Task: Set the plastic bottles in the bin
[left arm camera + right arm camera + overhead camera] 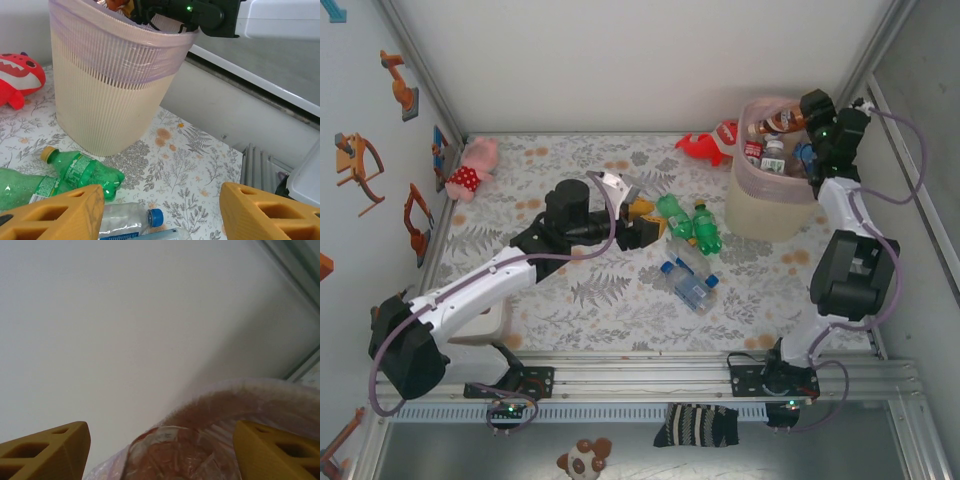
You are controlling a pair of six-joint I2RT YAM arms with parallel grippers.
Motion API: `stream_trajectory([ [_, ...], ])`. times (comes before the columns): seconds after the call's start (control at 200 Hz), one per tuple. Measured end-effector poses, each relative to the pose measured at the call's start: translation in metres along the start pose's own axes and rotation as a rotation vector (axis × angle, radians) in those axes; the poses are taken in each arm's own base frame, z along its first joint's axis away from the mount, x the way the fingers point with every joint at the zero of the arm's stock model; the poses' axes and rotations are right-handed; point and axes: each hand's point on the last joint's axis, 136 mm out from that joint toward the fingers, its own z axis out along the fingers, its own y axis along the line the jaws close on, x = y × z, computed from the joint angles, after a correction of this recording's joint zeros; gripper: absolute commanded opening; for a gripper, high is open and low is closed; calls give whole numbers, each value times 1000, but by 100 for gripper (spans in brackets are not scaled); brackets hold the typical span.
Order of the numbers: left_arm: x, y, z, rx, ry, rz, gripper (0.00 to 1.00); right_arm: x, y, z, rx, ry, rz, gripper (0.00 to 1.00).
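While left pincer (160, 205) and right pincer (161, 440) gape empty, the bin (765, 215) holds several bottles (775, 155).

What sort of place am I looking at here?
Probably a robot test bench, not a home: a left arm and right arm bolted to a metal rail, white walls boxing in a patterned tabletop, plastic bottles staged beside a lined bin.

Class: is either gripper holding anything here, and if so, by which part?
Apparently nothing. The left gripper is open and empty; the right gripper is open, clear of the brownish plastic bottle in the cream ribbed bin.
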Motion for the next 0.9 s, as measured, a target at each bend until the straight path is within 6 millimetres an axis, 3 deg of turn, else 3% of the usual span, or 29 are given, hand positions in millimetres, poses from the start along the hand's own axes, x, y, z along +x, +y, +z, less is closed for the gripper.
stream_trajectory([
  [0.25,-7,-5,-6,4,-20,11,61,-41,11,-35,56,-65,-137,75],
  [0.371,-8,-6,-7,5,-23,13,61,-47,16,-39,56,-64,-183,69],
  [0.511,-9,-6,-7,6,-24,13,61,-38,27,-34,12,12,-210,58],
  [0.691,-8,-6,-7,6,-24,13,61,-20,46,-4,-123,149,-203,50],
  [0.901,-8,-6,-7,7,-24,10,61,30,19,24,-136,317,-139,47],
])
